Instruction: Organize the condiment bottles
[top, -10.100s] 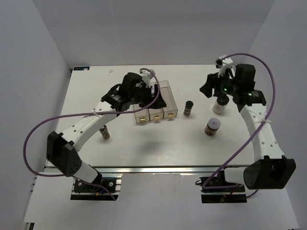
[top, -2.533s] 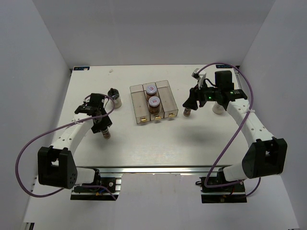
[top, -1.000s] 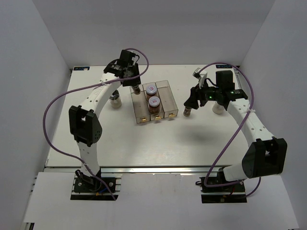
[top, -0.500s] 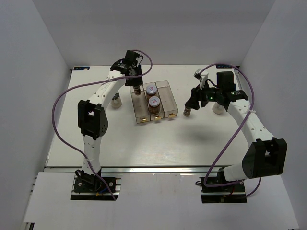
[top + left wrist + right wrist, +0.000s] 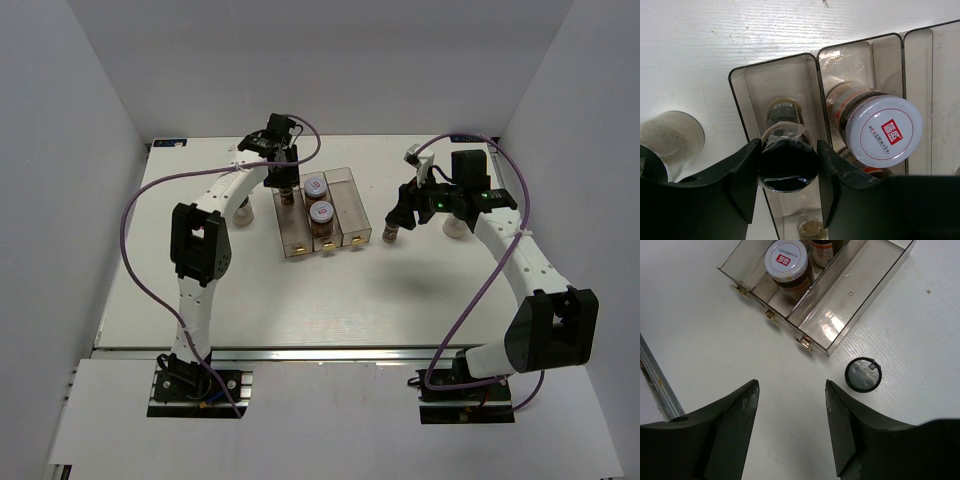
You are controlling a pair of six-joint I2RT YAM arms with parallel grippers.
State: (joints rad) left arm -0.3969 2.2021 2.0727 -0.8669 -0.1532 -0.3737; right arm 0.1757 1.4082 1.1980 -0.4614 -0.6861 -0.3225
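Left claw is clamped on the cap of a slim dark bottle. Its base hangs in the far end of the tray's slot nearest the table's left edge. Can't tell if it's seated yet. I'd lower straight down, bottle upright, clear of the slot walls and the pale-lid jar next door, and let go only once it stands. Right claw is spread and empty near the second slim bottle, on the tray's right-edge side.

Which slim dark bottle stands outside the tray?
The bottle standing right of the tray, by the open right gripper; the other bottle is in the tray, clamped by the left gripper.
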